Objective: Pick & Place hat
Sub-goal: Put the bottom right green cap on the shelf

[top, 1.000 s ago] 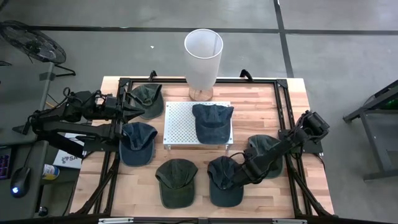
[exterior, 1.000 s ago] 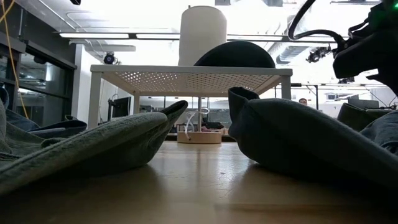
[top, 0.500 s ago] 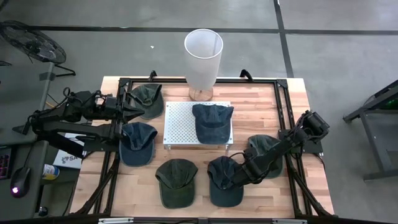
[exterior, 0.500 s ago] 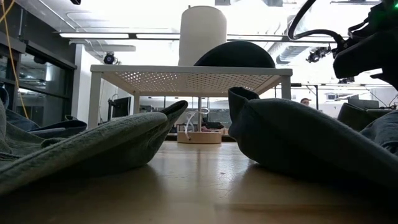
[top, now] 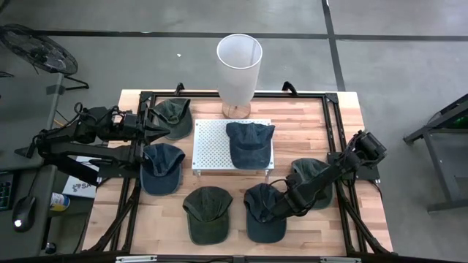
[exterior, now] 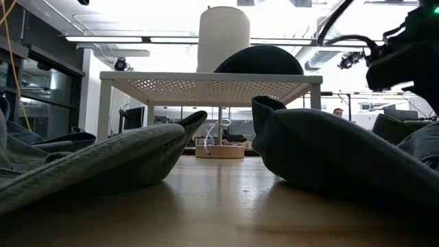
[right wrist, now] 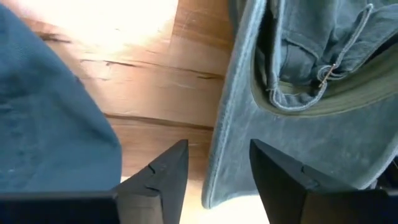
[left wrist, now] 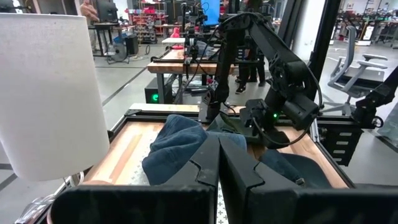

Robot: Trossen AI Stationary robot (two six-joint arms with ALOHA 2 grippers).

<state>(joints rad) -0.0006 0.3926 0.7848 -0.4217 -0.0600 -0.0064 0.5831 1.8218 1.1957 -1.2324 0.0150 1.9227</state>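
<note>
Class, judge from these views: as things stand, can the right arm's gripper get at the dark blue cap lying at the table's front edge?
Probably yes. The right gripper, fingers open, hangs right beside the dark blue cap, with nothing between them.

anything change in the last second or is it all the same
Barely anything. In the low view the right arm's dark body at the upper right has hardly moved; its open right gripper hangs at the edge of a green hat, nothing taken or let go. The left gripper stays shut by the white rack, and every hat lies where it was.

A wooden table (top: 303, 120) carries six caps, a perforated stand (top: 210, 146), a lamp (top: 238, 62).
</note>
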